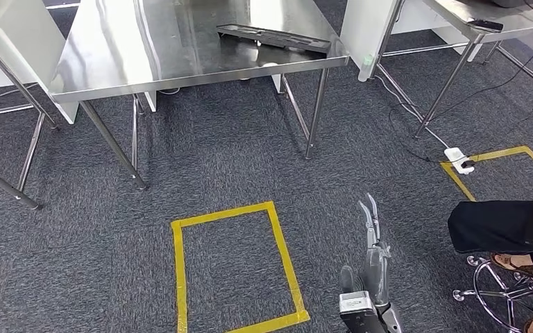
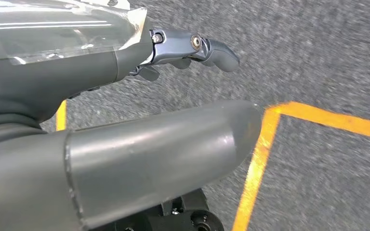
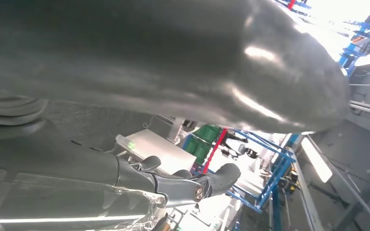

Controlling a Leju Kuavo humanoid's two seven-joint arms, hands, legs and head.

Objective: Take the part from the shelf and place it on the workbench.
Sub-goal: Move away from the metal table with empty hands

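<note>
The part [image 1: 274, 36], a long flat dark tray-like piece, lies on the steel workbench [image 1: 146, 62] near its right end, at the top of the head view. My right hand [image 1: 371, 270] is low in front of me over the carpet, far from the bench, its fingers [image 3: 192, 185] stretched out with nothing in them. In the left wrist view my left hand [image 2: 125, 120] hangs over the carpet beside a yellow tape line, with its fingers [image 2: 192, 48] loosely extended and holding nothing.
A yellow tape rectangle [image 1: 232, 267] marks the floor before the bench, and another [image 1: 500, 156] lies at the right with a power strip [image 1: 460, 161] and cable. A seated person's dark leg [image 1: 506, 225] and stool base [image 1: 500, 288] are close on my right. Other steel tables [image 1: 486, 17] flank the bench.
</note>
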